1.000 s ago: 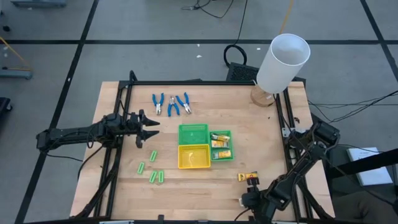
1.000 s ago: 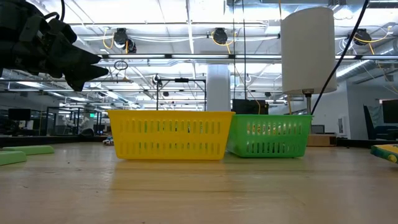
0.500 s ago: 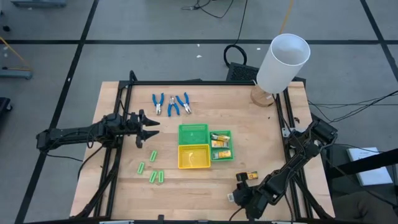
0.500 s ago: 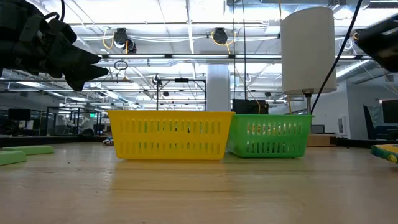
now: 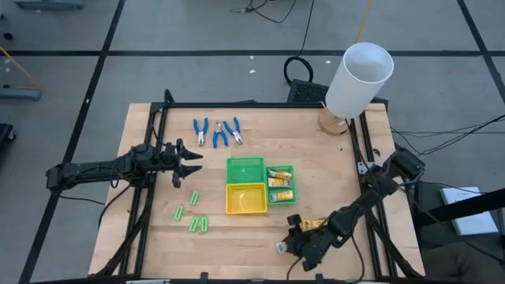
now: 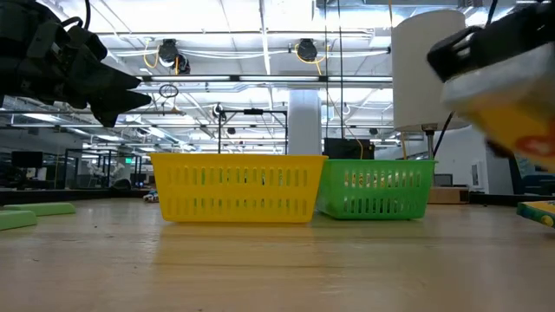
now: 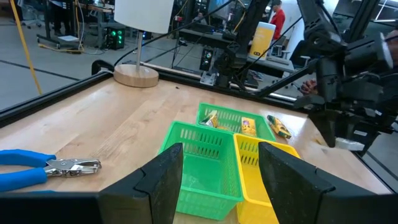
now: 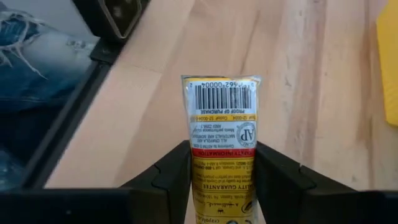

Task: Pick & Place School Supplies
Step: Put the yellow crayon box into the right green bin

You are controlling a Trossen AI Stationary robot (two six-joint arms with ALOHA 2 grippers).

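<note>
One yellow-orange packet [image 8: 221,137] is pinched between the fingers of my right gripper [image 5: 293,237], barcode end sticking forward, lifted off the table near the front edge. I hold it by its lower half so the free end can drop cleanly into a tray. Just beyond, the yellow tray [image 5: 245,198] sits empty beside the green tray [image 5: 281,175] that already holds other packets, which I judge to be this packet's destination. One more packet [image 5: 316,224] lies on the wood near the arm. My left gripper [image 5: 189,163] hangs with fingers spread above the light-green sticks [image 5: 193,213], waiting. The blue-handled tools [image 5: 217,132] lie untouched at the far side.
</note>
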